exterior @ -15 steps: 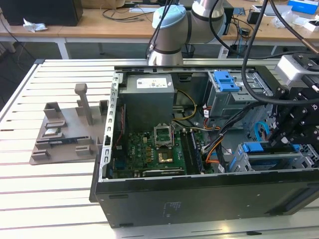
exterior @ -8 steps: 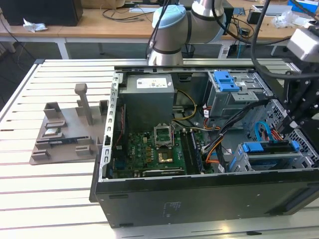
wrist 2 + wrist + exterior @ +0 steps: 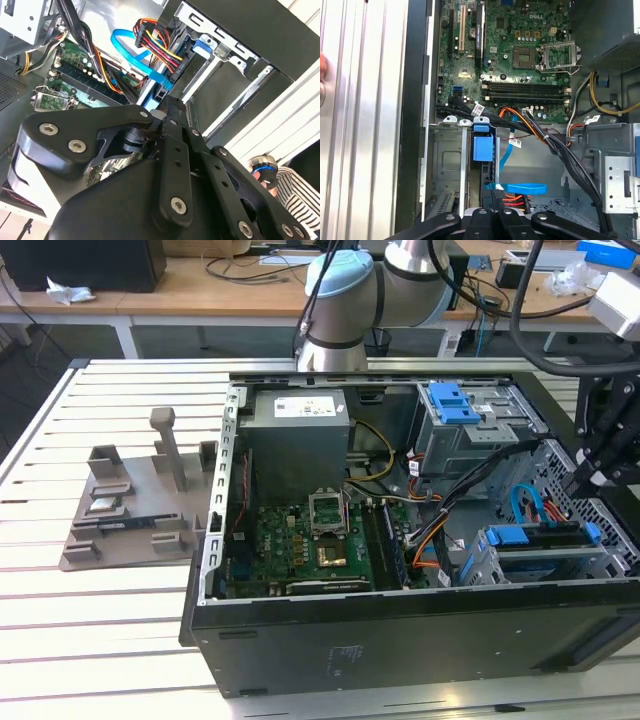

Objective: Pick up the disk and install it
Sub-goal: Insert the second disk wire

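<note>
The disk (image 3: 545, 545) lies flat in the lower bay at the front corner of the open computer case, on the exterior view's right. It is black, with blue rails at both ends. My black gripper (image 3: 580, 480) hangs just above that bay, apart from the disk. In the second wrist view the gripper (image 3: 167, 102) has its fingers pressed together, shut with nothing between them, tips close to a blue plastic piece (image 3: 159, 93). The first wrist view looks down past the gripper (image 3: 492, 192) at the bay and a blue rail (image 3: 482, 148).
The case holds a grey power-supply box (image 3: 298, 440), a green motherboard (image 3: 310, 550), an upper drive cage with a blue latch (image 3: 455, 400) and cable bundles (image 3: 440, 530). A blue flat cable (image 3: 520, 189) loops beside the fingers. A grey fixture (image 3: 130, 510) stands on the table. A person's striped sleeve (image 3: 290, 190) is nearby.
</note>
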Robot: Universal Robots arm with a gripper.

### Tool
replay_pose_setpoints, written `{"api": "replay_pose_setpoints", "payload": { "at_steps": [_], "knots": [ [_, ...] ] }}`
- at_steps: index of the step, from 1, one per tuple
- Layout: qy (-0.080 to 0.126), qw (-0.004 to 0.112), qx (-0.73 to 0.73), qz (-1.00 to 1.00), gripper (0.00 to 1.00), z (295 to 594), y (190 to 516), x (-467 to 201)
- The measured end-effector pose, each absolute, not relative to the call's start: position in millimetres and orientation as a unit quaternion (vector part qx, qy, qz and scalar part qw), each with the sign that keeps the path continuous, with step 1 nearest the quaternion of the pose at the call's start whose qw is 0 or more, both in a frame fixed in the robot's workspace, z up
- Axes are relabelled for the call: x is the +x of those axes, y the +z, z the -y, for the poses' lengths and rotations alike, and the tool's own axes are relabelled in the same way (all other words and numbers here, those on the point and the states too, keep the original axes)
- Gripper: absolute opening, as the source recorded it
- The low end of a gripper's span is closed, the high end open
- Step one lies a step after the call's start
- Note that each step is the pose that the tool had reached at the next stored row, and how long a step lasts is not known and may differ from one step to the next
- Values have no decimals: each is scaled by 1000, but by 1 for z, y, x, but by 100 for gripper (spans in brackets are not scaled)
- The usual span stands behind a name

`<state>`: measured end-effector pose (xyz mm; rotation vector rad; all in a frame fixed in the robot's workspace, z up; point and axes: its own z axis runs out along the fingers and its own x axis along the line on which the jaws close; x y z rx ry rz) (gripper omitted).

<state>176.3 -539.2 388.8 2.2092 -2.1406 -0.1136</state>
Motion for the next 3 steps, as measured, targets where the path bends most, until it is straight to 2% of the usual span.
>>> {"api": "replay_pose_setpoints", "payload": {
  "at_steps": [3],
  "knots": [
    [-37,32,717,695,11,539,389,176]
  ]
}}
